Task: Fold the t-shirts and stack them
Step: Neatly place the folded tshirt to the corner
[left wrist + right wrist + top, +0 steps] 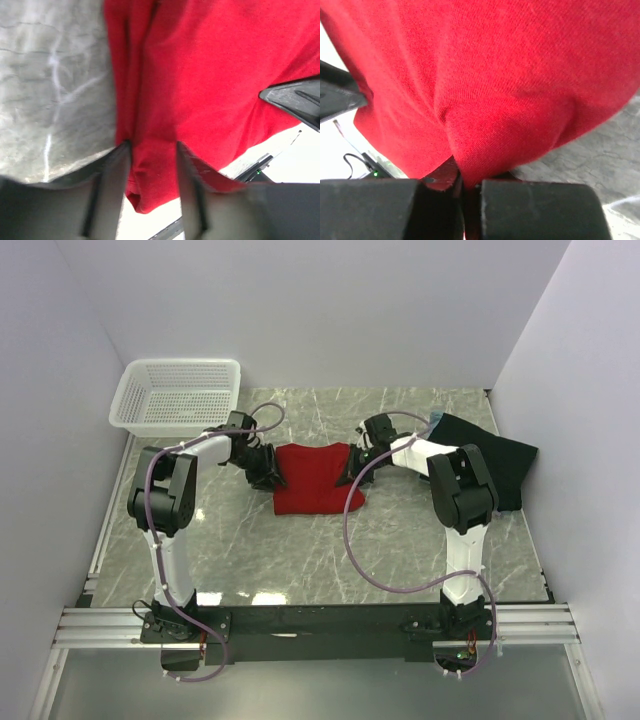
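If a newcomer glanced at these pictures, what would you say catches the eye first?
The red t-shirt dominates the middle of the marble table, the right gripper pinching one edge, the left gripper open around the other. A white mesh basket sits far left, a black t-shirt far right.

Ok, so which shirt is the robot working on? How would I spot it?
Look at the grey marble table. In its middle, between the left gripper and the right gripper, lies the red t-shirt. It is the only bright red thing; the black t-shirt sits at the far right, the white basket at the far left.
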### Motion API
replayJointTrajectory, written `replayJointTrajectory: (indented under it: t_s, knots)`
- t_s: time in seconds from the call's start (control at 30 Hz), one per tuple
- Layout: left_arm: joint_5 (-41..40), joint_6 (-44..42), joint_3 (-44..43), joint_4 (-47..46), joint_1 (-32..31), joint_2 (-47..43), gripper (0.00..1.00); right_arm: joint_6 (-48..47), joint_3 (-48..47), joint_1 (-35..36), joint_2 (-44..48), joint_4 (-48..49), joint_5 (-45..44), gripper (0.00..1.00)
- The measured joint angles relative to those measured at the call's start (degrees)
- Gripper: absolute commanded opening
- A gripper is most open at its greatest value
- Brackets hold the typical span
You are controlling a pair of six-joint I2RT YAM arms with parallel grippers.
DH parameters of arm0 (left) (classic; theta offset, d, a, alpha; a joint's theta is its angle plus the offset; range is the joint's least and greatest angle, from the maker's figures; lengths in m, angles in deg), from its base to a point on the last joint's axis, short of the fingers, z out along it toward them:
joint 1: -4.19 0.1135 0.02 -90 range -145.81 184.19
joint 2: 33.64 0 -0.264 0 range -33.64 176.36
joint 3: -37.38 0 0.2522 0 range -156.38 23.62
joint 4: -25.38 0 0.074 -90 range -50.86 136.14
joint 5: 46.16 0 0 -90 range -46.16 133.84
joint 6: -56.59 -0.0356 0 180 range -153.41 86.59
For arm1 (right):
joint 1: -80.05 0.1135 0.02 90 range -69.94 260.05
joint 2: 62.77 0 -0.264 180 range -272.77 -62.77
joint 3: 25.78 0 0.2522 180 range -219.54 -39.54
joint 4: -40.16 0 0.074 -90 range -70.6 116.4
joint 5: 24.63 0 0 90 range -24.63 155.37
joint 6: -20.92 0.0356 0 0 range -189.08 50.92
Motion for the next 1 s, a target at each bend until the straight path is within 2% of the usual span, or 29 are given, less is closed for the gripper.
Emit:
replayJointTrajectory:
  t_s: [0.1, 0.27, 0.73, 1.0]
  knots:
    - [0.1, -0.1, -0.2, 0.0, -0.3, -0.5, 0.6, -0.4, -1.3, 0.1, 0.0, -2.4, -2.0, 0.0]
    - [0.0, 0.1, -0.7, 0.9, -0.5, -1.0, 0.65, -2.6, -5.6, 0.1, 0.6, -9.7, -6.8, 0.0]
    - [-1.8, 0.1, 3.3, 1.3, 1.5, -3.6, 0.66, -11.9, -20.4, -6.2, 3.9, -31.3, -22.0, 0.0]
    - [-1.2, 0.7, 5.8, -1.2, 1.7, -4.9, 0.66, -14.5, -33.0, -8.2, 3.9, -41.0, -28.7, 0.0]
